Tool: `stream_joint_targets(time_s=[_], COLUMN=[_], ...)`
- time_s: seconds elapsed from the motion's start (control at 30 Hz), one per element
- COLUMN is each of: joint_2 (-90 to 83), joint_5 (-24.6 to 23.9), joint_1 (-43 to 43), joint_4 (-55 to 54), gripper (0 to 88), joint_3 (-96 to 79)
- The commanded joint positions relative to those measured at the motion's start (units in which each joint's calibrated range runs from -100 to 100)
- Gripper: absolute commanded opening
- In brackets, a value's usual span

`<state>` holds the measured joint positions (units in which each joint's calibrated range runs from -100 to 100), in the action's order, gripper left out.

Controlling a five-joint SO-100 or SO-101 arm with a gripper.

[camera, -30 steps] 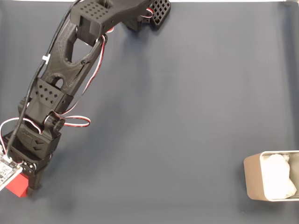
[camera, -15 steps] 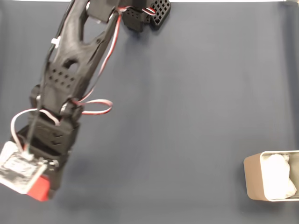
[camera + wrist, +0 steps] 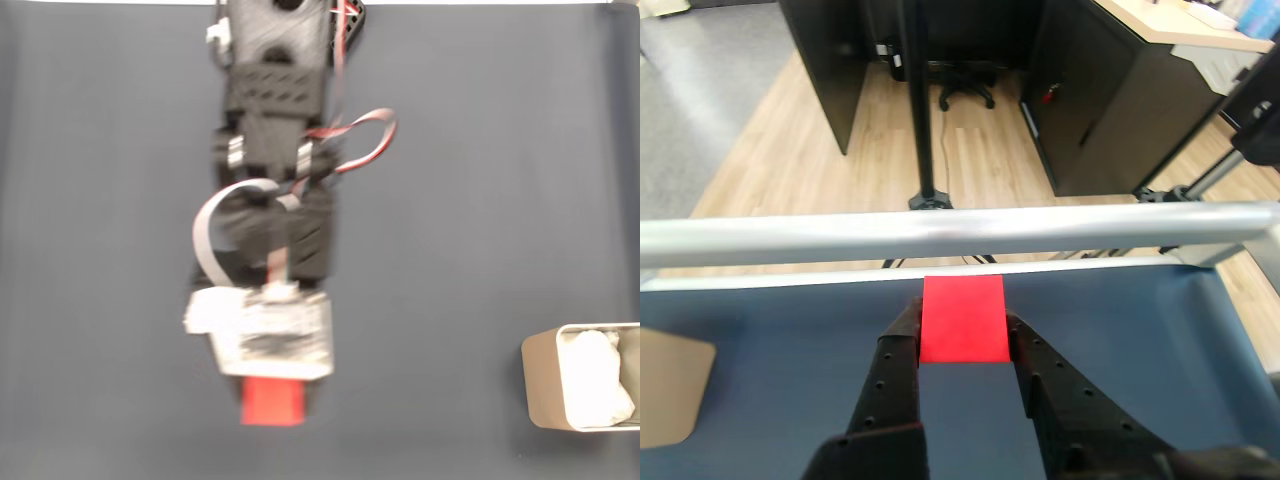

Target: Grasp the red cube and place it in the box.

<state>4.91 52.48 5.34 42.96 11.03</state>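
The red cube sits clamped between my two black fingers in the wrist view, held up above the dark blue mat. In the fixed view the same red cube pokes out below the wrist's white circuit board, near the bottom centre, with my gripper shut on it. The box, beige-grey with white padding inside, stands at the right edge of the fixed view, well to the right of the cube. A beige corner of the box shows at the left edge of the wrist view.
A dark blue mat covers the table. The arm's base sits at the top centre of the fixed view. In the wrist view a silver metal rail runs along the table's far edge, with a wooden floor and dark cabinets beyond.
The arm has swung from the bottom left corner toward the centre of the fixed view, carrying the red cube to the right and lifted off the mat. The box has not moved.
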Motion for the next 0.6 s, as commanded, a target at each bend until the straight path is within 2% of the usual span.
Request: stream_joint_targets(time_s=[0.0,0.57], joint_2=[-7.68,-10.37], joint_5=[0.93,2.39], joint_1=[-4.92,-22.95], joint_4=[0.40,-0.34], gripper=[0.0,0.0], joint_3=[-1.82,-6.10])
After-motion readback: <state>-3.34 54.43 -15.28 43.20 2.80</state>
